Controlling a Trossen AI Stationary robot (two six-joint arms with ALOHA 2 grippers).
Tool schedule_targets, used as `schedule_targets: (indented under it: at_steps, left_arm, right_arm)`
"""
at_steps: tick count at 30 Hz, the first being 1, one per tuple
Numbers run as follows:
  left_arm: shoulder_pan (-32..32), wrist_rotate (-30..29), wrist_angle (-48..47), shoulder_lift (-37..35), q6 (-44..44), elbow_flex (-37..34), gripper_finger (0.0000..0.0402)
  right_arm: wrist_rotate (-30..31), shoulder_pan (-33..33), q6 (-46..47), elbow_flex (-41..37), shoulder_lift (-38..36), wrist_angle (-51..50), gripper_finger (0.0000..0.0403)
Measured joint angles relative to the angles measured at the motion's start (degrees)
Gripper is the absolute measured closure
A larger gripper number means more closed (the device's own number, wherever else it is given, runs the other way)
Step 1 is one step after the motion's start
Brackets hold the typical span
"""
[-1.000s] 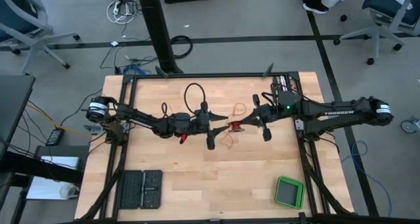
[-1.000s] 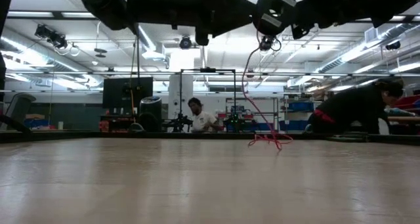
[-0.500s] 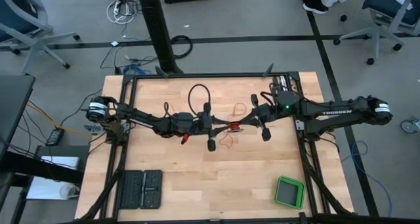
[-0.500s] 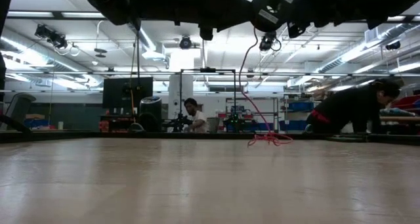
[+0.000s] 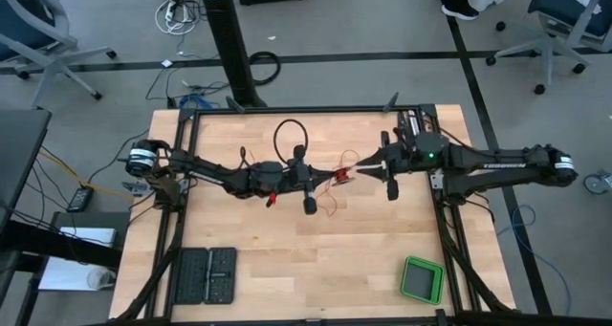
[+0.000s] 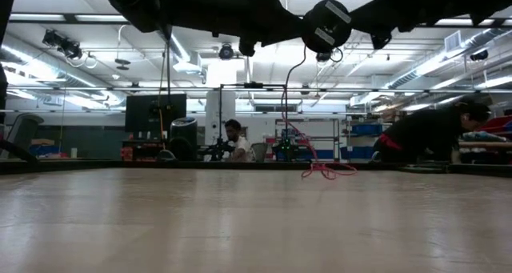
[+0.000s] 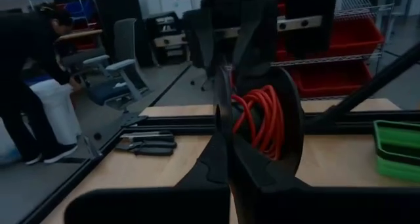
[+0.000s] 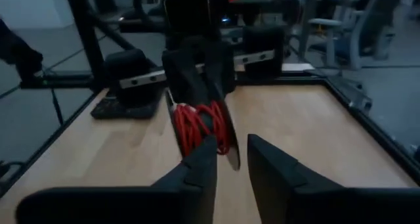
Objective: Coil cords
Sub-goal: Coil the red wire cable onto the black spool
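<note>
A black spool (image 7: 262, 119) wound with the thin red-orange cord (image 7: 259, 122) hangs above the table's middle (image 5: 339, 180). My left gripper (image 5: 327, 180) comes from the table's left and is shut on it. My right gripper (image 8: 230, 152) stands open just right of the spool (image 5: 363, 169), touching nothing. In the low view a loose length of cord (image 6: 288, 97) drops from the spool (image 6: 326, 25) to a small heap (image 6: 324, 170) on the wood. My left gripper pinches the rim of one spool flange (image 7: 223, 129) between its two fingers, reaching in level from the table's left. The spool is lifted clear of the table with its flanges upright. The cord's free length hangs slack below it, its end heaped on the table.
A green tray (image 5: 421, 279) sits at the near right corner and a black case (image 5: 204, 276) at the near left. Black frame rails (image 5: 287, 113) run along the table's edges. People work in the room beyond the far edge (image 6: 236, 141).
My left gripper has shut and taken hold of the spool. My right gripper, which held the spool before, has opened and let go. The spool stays lifted at the table's middle.
</note>
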Motion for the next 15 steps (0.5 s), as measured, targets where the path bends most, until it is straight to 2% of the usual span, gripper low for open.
schedule_targets:
  at_steps: [5, 7, 9, 15]
  left_arm:
    - [0.79, 0.54, 3.92, -0.02, -0.01, 0.00, 0.0401]
    - [1.21, 1.25, 6.32, -0.09, 0.07, 0.02, 0.0401]
    - [1.78, 2.06, 7.66, -0.09, 0.04, 0.02, 0.0401]
    - [2.28, 2.78, 11.07, -0.09, -0.01, 0.01, 0.0401]
  right_arm:
    - [-0.22, 0.89, 5.73, -0.02, -1.46, -6.64, 0.0304]
    - [-0.23, 2.47, 6.57, -0.57, -0.35, -5.85, 0.0305]
    - [0.36, 4.31, 6.61, -2.17, 1.12, -3.32, 0.0308]
    - [5.11, 8.67, 6.63, -8.93, 7.21, 13.24, 0.0309]
